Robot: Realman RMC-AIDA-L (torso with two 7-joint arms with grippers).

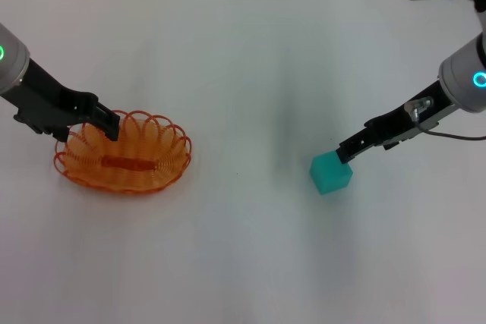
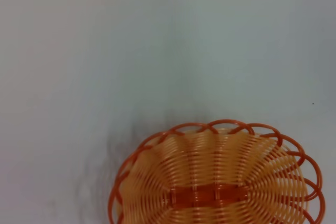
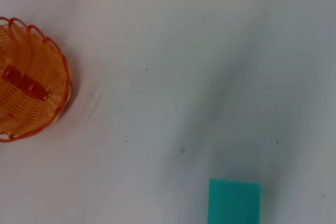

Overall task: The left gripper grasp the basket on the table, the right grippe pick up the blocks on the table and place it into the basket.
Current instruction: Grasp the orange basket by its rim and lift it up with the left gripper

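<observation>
Basket (image 1: 123,153) of orange wire was set on the left part of the white table (image 1: 243,73), and nothing was seen inside it. The left gripper (image 1: 108,124) was placed at the basket's rear left rim, its black jaws over the looped wire; they were open, not clenched on the rim. The teal cube (image 1: 331,172) was found on the table's right part, well apart from the basket. The right gripper (image 1: 346,152) was held at the cube's upper rear edge, its tip touching or just over it; whether its jaws were released or closed could not be told. In the right wrist view the cube (image 3: 234,201) and basket (image 3: 31,80) were both shown resting on the table.
</observation>
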